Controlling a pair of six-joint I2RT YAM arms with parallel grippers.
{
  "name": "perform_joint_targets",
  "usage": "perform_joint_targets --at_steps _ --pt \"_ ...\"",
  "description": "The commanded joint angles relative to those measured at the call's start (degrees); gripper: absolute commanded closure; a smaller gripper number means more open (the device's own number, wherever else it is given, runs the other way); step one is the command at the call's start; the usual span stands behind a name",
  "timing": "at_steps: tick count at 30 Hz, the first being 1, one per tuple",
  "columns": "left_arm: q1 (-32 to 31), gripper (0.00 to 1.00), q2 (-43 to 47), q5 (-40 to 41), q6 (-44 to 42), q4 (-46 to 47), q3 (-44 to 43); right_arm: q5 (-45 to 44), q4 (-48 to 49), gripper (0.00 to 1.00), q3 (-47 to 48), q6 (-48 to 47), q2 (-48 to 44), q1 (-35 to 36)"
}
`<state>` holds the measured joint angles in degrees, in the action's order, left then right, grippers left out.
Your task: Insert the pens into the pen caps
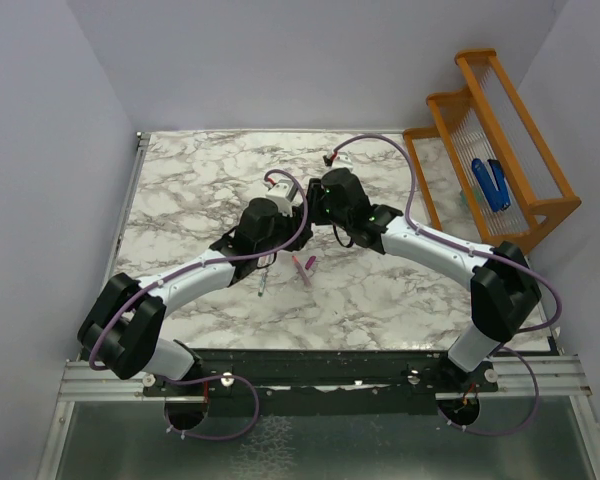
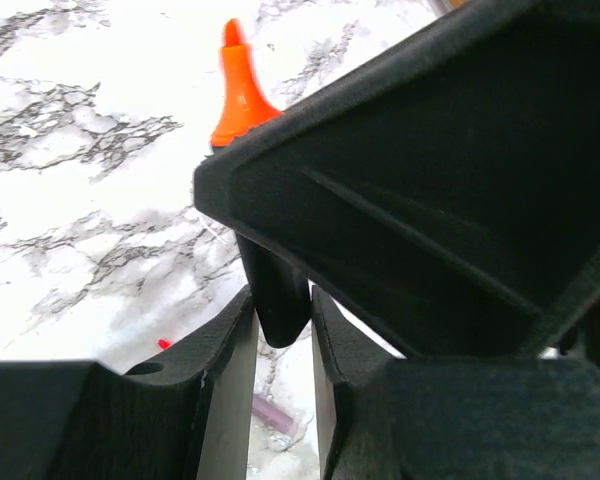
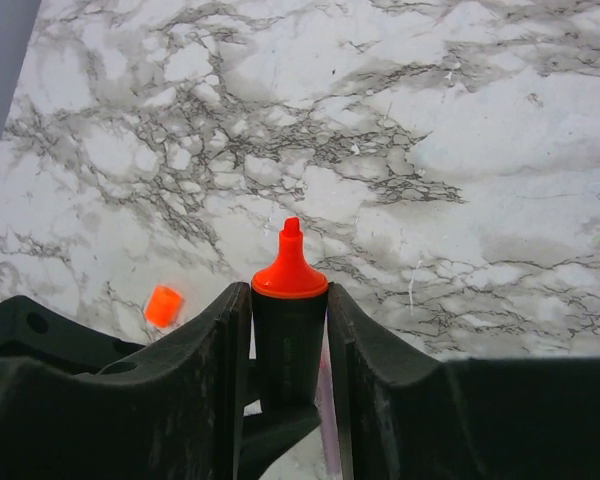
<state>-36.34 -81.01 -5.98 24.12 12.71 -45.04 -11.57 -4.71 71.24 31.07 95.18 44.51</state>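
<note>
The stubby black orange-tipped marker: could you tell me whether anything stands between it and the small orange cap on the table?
Something does: in the right wrist view the right gripper's left finger stands between the stubby black orange-tipped marker and the small orange plastic cap.

Top camera looks down from behind the arm bases across the marble table. Wrist cameras sit close, facing out between their jaws; both catch the orange-tipped marker, the left seemingly half blocked

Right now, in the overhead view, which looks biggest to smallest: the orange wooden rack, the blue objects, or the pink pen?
1. orange wooden rack
2. blue objects, taken as a pair
3. pink pen, thinnest and shortest
</note>
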Motion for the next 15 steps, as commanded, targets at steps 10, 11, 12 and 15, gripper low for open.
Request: perform_joint_targets --at_steps 10,11,12,15 --pt "0.0 1.00 1.1 1.2 -2.2 2.7 1.5 3.3 0.6 0.56 0.2 0.5 1.1 1.1" --pt "0.1 1.00 1.2 0.9 -2.3 2.8 1.5 3.2 0.6 0.59 0.2 0.5 1.2 1.1" --pt "0.1 1.00 1.2 0.8 -2.3 2.8 1.6 3.1 0.8 0.64 0.1 0.4 1.3 1.1" --pt "0.0 1.00 1.4 0.7 -2.4 2.8 1.7 3.1 0.9 0.91 0.1 0.6 1.6 1.1"
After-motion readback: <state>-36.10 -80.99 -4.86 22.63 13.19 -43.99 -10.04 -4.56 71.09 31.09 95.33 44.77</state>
